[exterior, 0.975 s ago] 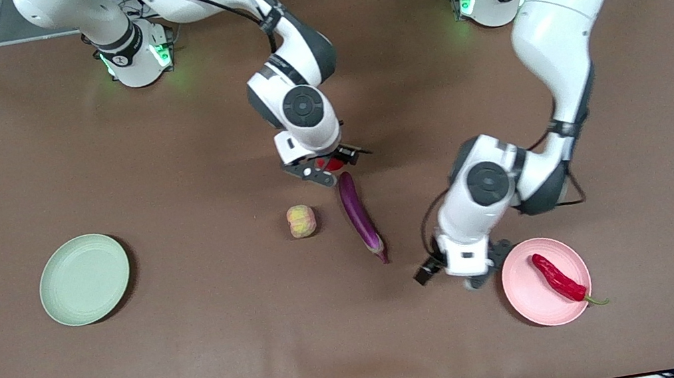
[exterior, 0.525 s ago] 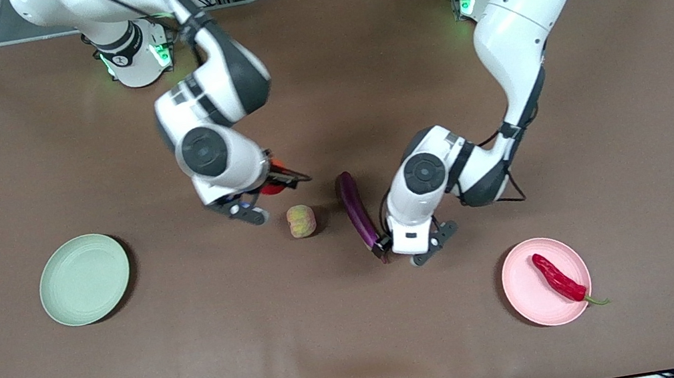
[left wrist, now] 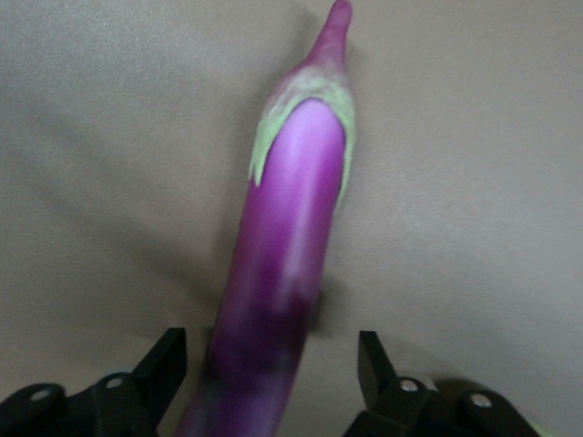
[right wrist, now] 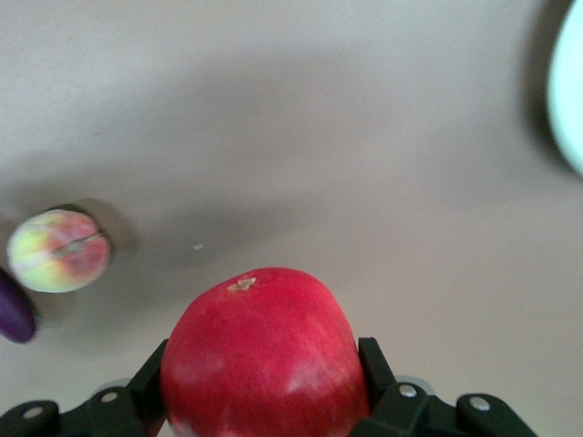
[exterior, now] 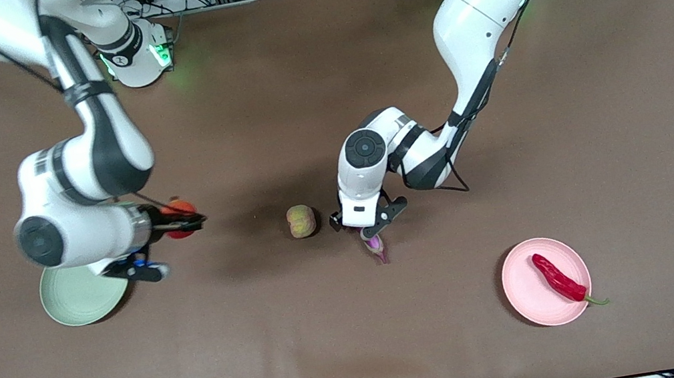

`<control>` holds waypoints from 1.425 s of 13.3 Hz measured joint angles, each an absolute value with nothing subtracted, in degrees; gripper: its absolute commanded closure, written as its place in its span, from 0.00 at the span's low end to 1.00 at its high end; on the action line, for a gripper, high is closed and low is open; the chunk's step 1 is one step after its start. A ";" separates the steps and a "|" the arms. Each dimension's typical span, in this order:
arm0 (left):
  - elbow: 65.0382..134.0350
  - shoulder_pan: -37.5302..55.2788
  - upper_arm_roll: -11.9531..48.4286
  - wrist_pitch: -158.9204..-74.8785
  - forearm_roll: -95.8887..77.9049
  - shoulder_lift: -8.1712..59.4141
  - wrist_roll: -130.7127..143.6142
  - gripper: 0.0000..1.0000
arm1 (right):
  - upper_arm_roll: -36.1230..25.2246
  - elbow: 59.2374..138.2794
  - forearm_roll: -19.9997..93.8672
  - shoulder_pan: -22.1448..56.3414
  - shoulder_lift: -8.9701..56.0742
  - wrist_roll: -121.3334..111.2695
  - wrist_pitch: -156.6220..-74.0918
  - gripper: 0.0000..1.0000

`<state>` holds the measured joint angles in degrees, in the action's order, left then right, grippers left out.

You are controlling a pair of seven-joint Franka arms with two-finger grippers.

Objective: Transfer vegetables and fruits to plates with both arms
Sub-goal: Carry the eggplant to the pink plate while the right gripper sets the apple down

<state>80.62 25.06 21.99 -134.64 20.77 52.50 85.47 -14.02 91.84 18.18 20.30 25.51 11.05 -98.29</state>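
My right gripper (exterior: 183, 221) is shut on the small round red fruit (exterior: 178, 209) and holds it in the air over bare table beside the pale green plate (exterior: 81, 300). In the right wrist view the red fruit (right wrist: 264, 355) fills the gap between the fingers. My left gripper (exterior: 370, 224) is open, low over the purple eggplant (exterior: 376, 245), which is mostly hidden under the wrist. In the left wrist view the eggplant (left wrist: 291, 237) lies between the spread fingers (left wrist: 168, 360). The peach-like fruit (exterior: 301, 221) lies beside the eggplant. The red chili (exterior: 557, 278) lies on the pink plate (exterior: 529, 294).
The brown table (exterior: 268, 349) has open room along the edge nearest the front camera. My right arm's wrist covers part of the green plate's rim. The right wrist view also shows the peach-like fruit (right wrist: 59, 250) and the green plate's edge (right wrist: 569, 91).
My right arm swung from beside the eggplant toward the green plate, carrying the red fruit. My left gripper moved from the pink plate to over the eggplant.
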 measured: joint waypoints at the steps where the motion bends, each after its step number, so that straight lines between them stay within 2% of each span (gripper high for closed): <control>1: 81.23 24.97 21.85 -134.64 21.97 52.50 85.47 1.00 | -14.02 91.93 17.77 17.72 25.63 5.93 -98.19 0.26; 7: 80.30 23.21 21.41 -134.95 23.48 50.33 85.20 1.00 | -13.92 92.65 16.12 6.55 30.66 -19.97 -100.39 0.26; 13: 79.61 10.69 20.91 -134.33 27.23 42.40 76.88 1.00 | -13.85 90.17 16.07 -1.10 38.65 -42.23 -104.35 0.25; 15: 79.29 5.21 20.89 -134.58 27.33 42.28 73.97 1.00 | -13.80 89.24 16.07 -1.86 40.16 -45.41 -106.74 0.15; 16: 79.15 2.57 20.95 -135.00 27.10 42.42 72.97 1.00 | -13.78 89.01 16.07 -1.89 40.56 -46.43 -107.73 0.00; 19: 78.83 -2.51 21.05 -137.42 25.59 43.68 72.49 1.00 | -13.74 88.95 16.07 -2.00 41.14 -47.47 -108.10 0.00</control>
